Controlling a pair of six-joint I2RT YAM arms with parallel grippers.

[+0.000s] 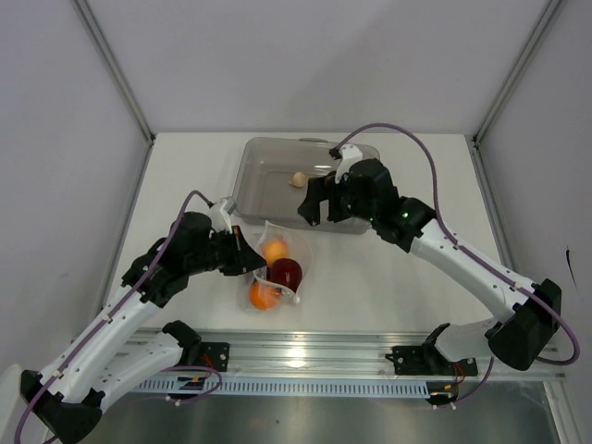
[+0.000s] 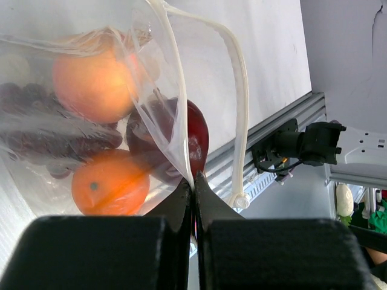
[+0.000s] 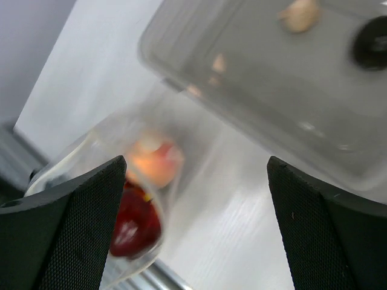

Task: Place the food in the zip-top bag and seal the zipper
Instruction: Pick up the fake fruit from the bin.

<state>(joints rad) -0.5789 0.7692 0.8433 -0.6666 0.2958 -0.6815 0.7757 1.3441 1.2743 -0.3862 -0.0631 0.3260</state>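
Observation:
The zip-top bag (image 1: pixel 289 242) lies on the table in front of the tray, its mouth held open. Inside are a peach (image 1: pixel 274 250), a dark red fruit (image 1: pixel 287 272) and an orange (image 1: pixel 264 294). The left wrist view shows them closer: peach (image 2: pixel 91 84), orange (image 2: pixel 109 184), dark red fruit (image 2: pixel 195 130), dark grapes (image 2: pixel 30 124), and the white zipper strip (image 2: pixel 242 90). My left gripper (image 2: pixel 193 181) is shut on the bag's mouth edge. My right gripper (image 3: pixel 196 166) is open and empty above the bag and the tray's near wall. A beige bulb (image 3: pixel 299 15) and a blackish fruit (image 3: pixel 372 42) lie in the tray.
The grey translucent tray (image 1: pixel 268 153) stands at the back middle of the white table. The metal rail (image 1: pixel 305 356) runs along the near edge, just in front of the bag. Walls close in the table on the left, right and back.

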